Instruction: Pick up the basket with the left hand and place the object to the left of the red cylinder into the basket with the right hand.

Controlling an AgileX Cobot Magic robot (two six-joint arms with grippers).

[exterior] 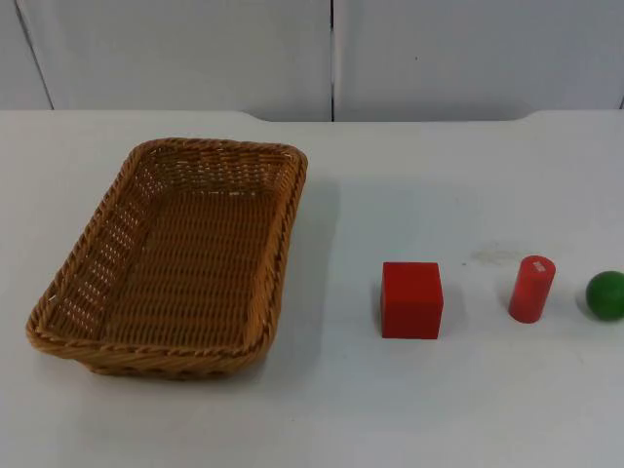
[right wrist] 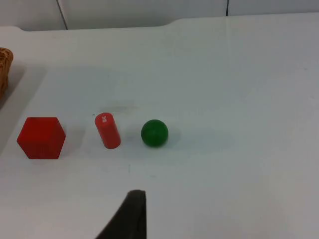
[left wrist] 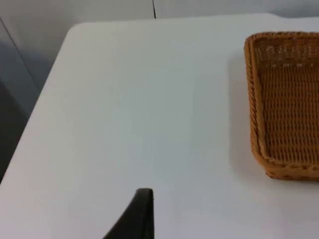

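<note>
Basket [exterior: 175,258] rests on table [exterior: 390,409]; red cube [exterior: 411,300] lies left of red cylinder [exterior: 531,289], green ball [exterior: 605,294] right. Jaw state of both grippers cannot be told.

Both grippers aloft, apart, over table.

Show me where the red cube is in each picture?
Top view: the red cube sits right of the wicker basket and left of the red cylinder.
Left wrist view: the basket is there, not the cube.
Right wrist view: the cube stands beside the cylinder, with the green ball beyond it.
Shared landmark: the basket.
</note>
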